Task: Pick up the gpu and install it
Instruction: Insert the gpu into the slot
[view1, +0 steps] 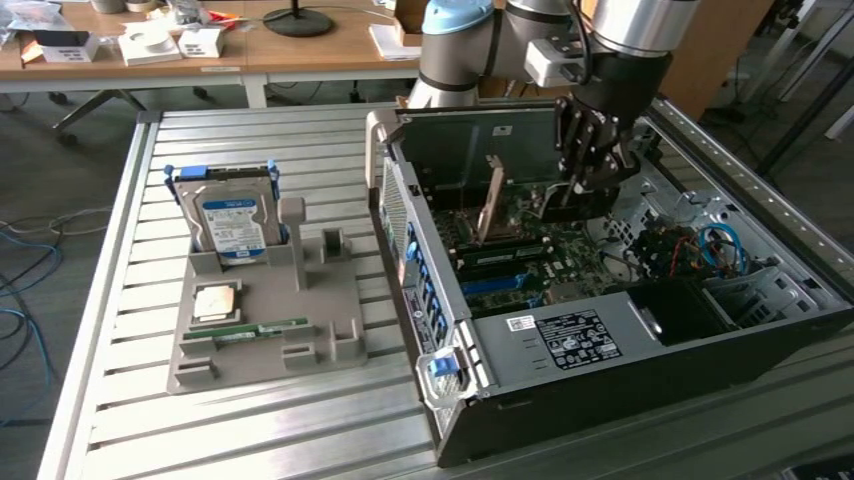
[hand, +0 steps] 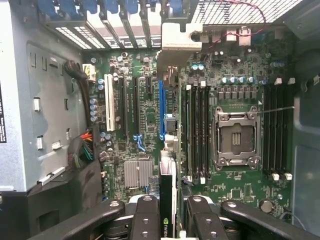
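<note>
The tool (hand: 171, 212) reaches down into the open computer case (view1: 561, 345), its fingers closed on the gpu (hand: 167, 192). The card stands on edge above the green circuit board (hand: 235, 65), in line with the long blue slot (hand: 161, 107). I cannot tell whether it touches the slot. On the bench (view1: 120, 400), a hard drive (view1: 234, 220) stands in a grey holder (view1: 327, 320) beside the case.

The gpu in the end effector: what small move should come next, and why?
Probably a slow, straight descent. The end effector is shut on the gpu, which hangs edge-on just beside the long blue slot and parallel to it; the slot looks empty, so the card seems not yet seated.
</note>
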